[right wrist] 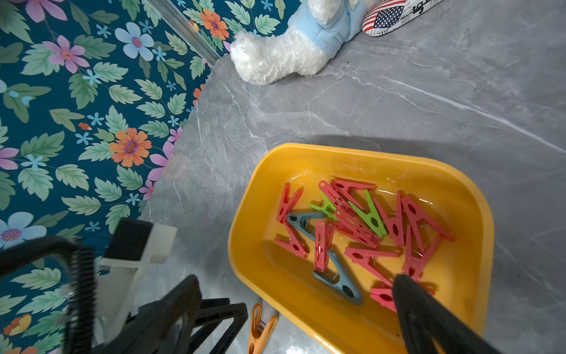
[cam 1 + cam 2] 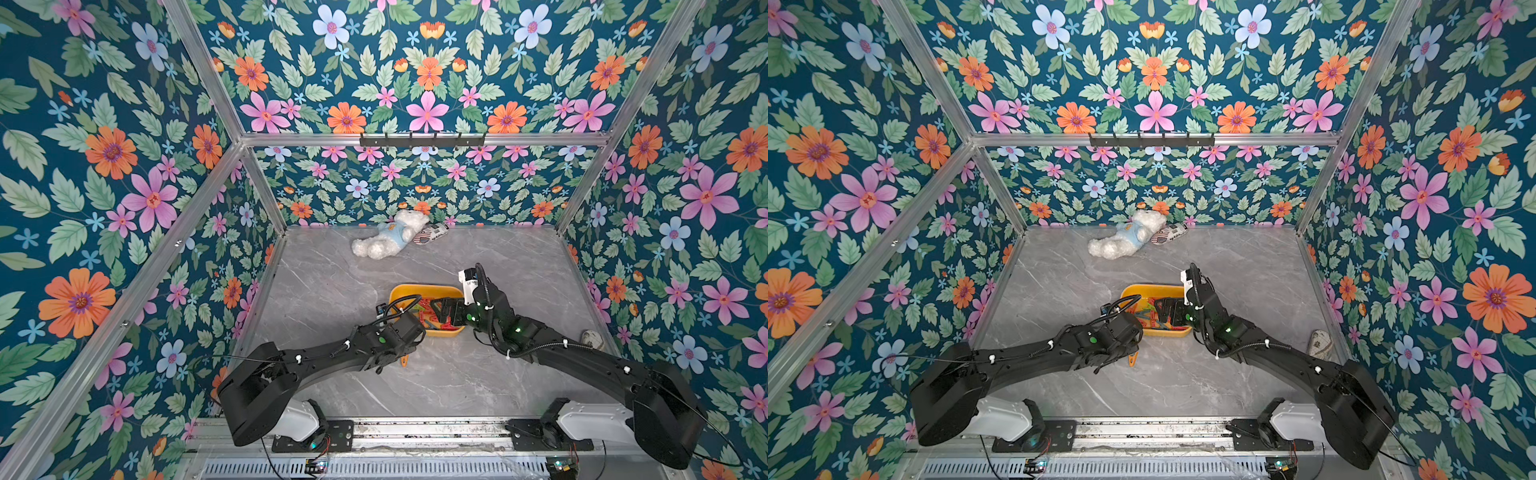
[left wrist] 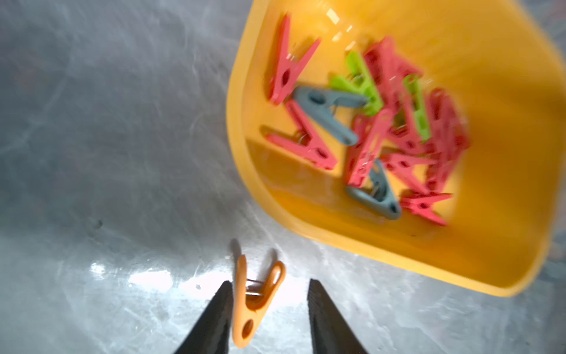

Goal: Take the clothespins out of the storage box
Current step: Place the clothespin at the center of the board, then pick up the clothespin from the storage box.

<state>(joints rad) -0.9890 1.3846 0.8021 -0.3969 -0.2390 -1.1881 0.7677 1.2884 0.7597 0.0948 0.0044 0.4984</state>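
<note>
Left wrist view: at lower centre the left end effector (image 3: 269,283) stands spread, with an orange clothespin (image 3: 248,306) on the desk (image 3: 92,153) between its fingers, right against one. At upper right, the storage box (image 3: 505,153) holds the clothespins (image 3: 367,138). In a top view, the left arm (image 2: 324,357) reaches in low from lower left with its wrist pitched down. To its right, the right arm (image 2: 561,349) bends over the box, and the right end effector (image 2: 438,312) is spread wide above the pile.

From where I stand this looks like a robotics lab test booth rather than a home: an aluminium frame (image 2: 208,199) hung with floral wallpaper panels (image 2: 104,166) boxes in a marble-look tabletop (image 2: 332,291), with a left arm (image 2: 316,357) and a right arm (image 2: 582,357) bolted to a metal rail (image 2: 415,428) beside a bare circuit board (image 2: 561,467).
</note>
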